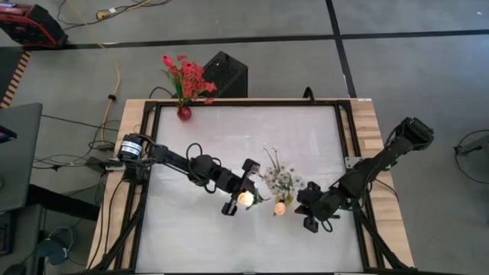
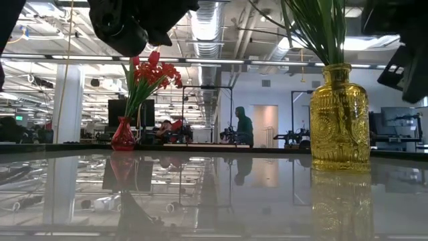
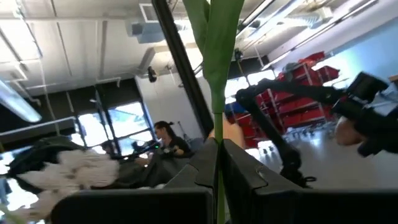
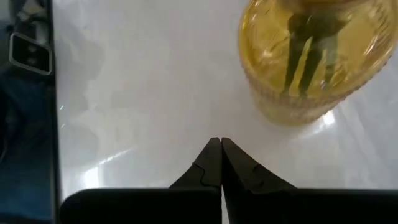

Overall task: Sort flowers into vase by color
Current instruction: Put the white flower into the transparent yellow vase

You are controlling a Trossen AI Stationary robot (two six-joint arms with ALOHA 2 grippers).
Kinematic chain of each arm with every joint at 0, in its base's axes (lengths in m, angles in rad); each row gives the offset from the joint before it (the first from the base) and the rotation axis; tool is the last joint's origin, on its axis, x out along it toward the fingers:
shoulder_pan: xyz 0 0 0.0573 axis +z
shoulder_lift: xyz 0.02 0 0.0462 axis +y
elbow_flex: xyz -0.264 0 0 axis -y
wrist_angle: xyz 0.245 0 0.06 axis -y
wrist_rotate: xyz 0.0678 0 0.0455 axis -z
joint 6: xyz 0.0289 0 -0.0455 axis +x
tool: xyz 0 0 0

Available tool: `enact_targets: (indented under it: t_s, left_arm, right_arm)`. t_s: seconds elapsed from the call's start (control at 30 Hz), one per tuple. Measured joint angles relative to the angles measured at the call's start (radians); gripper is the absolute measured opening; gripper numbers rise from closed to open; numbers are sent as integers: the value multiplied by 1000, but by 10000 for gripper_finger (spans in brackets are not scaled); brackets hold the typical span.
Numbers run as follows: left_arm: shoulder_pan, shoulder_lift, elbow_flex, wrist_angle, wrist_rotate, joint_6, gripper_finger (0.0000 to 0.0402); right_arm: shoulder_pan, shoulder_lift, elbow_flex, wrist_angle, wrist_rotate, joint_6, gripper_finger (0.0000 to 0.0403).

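Seen from above, the left arm stretches from its base at 9 o'clock toward the middle of the white table (image 1: 191, 244), its gripper (image 1: 238, 195) raised and pinched tight on the green stem (image 3: 217, 93) of a pale orange tulip (image 1: 245, 198). The wrist camera shows the 2 fingers (image 3: 239, 168) meeting on that stem, which runs straight up between them.

The right arm folds in from 3 o'clock, elbow high near the table's edge, its gripper (image 1: 309, 218) hanging low just toward 4 o'clock of the yellow glass vase (image 2: 339, 120). Its fingers (image 4: 214, 163) are pressed together, holding nothing, tips pointing down at bare tabletop beside the vase.

The yellow vase stands right of centre and holds green stems with sprigs of tiny white blossoms (image 1: 279, 177); a 2nd pale orange bud (image 1: 280, 207) shows at its 6 o'clock side.

At the far edge, toward 11 o'clock, a small red vase (image 1: 184, 113) carries the red flowers (image 1: 189, 76).
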Motion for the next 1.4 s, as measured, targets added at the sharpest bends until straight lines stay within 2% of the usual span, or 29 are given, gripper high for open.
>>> enact_targets:
  t_s: [0.17,0.4,0.5,0.63,0.8,0.93,1.03,1.13,1.27,1.4]
  left_arm:
    - [20,0,14,-19,4,20,0]
    - [4,13,66,-111,63,28,0]
    - [-2,11,68,-107,111,-59,0]
    - [-2,-4,68,-106,237,-253,0]
    - [-9,-51,68,-119,252,-405,0]
    - [-19,-119,68,-201,203,-433,0]
    - [-19,-197,68,-345,142,-384,0]
    - [-19,-288,69,-525,24,-271,0]
    - [-18,-377,110,-799,-153,-113,0]
    - [-18,-391,176,-984,-284,-32,0]
  right_arm:
    - [0,-33,50,-80,10,5,25]
    - [-17,-75,57,-89,68,-37,25]
    - [-12,-104,57,-72,52,-73,25]
    - [13,-172,57,45,-7,-167,25]
    - [56,-251,57,322,-12,-435,25]
    - [50,-282,57,538,-5,-639,25]
    - [23,-294,86,600,4,-787,26]
    - [-18,-298,142,588,28,-905,29]
    - [-112,-284,231,506,88,-985,32]
    - [-226,-243,311,438,97,-1051,43]
